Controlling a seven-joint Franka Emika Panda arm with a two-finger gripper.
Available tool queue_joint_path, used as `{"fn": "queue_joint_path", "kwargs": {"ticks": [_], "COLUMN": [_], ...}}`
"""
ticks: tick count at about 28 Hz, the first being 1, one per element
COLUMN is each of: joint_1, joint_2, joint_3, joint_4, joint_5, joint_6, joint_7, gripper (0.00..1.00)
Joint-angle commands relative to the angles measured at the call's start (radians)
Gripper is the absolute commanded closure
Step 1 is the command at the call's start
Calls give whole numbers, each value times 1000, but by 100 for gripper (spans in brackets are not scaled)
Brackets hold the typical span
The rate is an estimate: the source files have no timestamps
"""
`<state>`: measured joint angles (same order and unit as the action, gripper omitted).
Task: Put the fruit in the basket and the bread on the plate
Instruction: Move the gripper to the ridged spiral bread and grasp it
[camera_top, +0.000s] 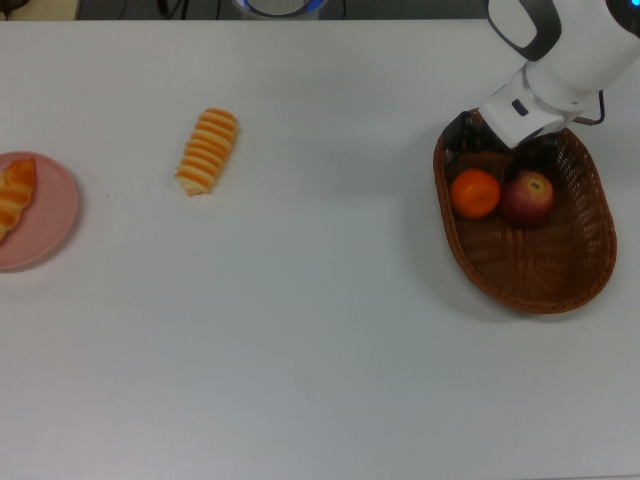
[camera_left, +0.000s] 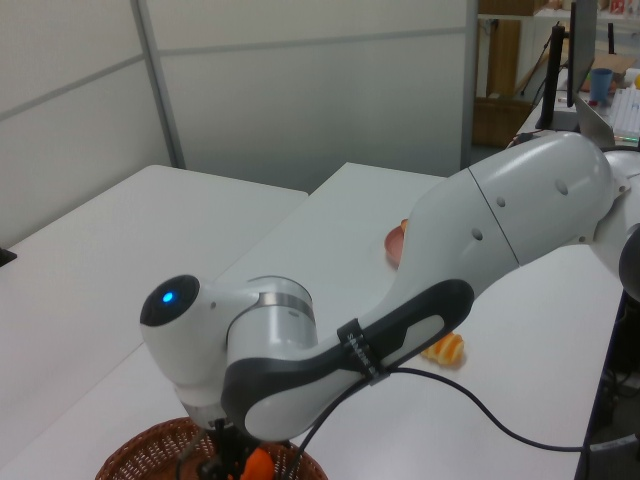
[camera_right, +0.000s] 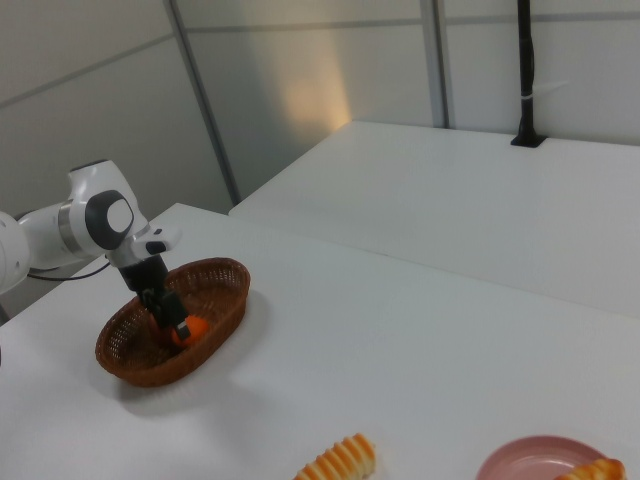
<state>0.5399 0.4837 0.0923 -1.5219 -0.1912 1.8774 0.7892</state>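
The orange (camera_top: 474, 193) and the red apple (camera_top: 527, 198) both lie in the wicker basket (camera_top: 545, 280), side by side and touching, so the fruit part looks done. The gripper (camera_top: 502, 150) hangs over the far rim of the basket, just above the two fruits; its fingers appear spread and hold nothing, the orange lying free below them.

What remains, I judge, is the striped loaf (camera_top: 207, 150). In the top view it lies well apart from the gripper, far to the top view's left, alone on the white table (camera_top: 320, 350). Its long axis runs nearly from far to near, a little tilted, so the fingers would need to close across its short width.

The pink plate (camera_top: 50, 225) is further still to the top view's left, at the edge, with the braided loaf (camera_top: 14, 196) already on it
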Motion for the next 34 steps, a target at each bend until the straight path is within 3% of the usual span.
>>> {"fn": "queue_joint_path", "kwargs": {"ticks": [1,6,10,17,18,22,24,34], "joint_1": [-32,-139,-273,-408,-434,-477,-497,-520], "joint_2": [-68,-146,-255,-387,-426,-499,-510,-493], "joint_3": [-17,-16,-16,-19,-19,-23,-39,-170], "joint_4": [16,-23,-145,-331,-406,-567,-635,-707], "joint_5": [9,16,70,76,76,73,65,58], "joint_6": [-18,-130,-133,-101,-52,100,192,338], "joint_7": [10,-92,-221,-384,-421,-453,-453,-527], "gripper": [0,0,0,0,0,0,0,0]}}
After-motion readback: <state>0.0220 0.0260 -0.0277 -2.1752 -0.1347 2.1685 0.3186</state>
